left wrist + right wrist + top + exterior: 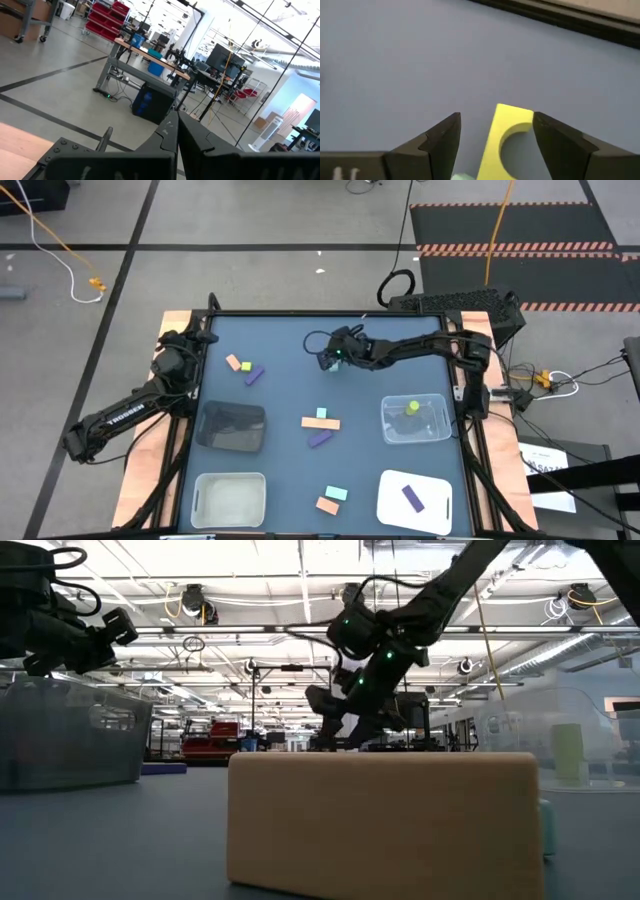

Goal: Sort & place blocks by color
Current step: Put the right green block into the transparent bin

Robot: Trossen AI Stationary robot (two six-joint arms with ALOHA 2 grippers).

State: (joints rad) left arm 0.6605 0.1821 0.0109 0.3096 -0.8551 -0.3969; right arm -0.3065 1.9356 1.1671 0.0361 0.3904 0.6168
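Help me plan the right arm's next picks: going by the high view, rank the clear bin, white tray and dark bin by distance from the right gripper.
From the right gripper:
1. Clear bin, right side.
2. Dark bin, left side.
3. White tray, near right corner.

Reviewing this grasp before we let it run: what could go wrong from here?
1. The right end effector is open around the yellow arch block, which sits nearer one finger; closing may push or twist it instead of gripping squarely.
2. A mint-green block lies right beside the yellow one and could get nudged or pinched along.
3. The clear bin already holding a yellow-green piece is across the table; a weak grip could drop on the way.
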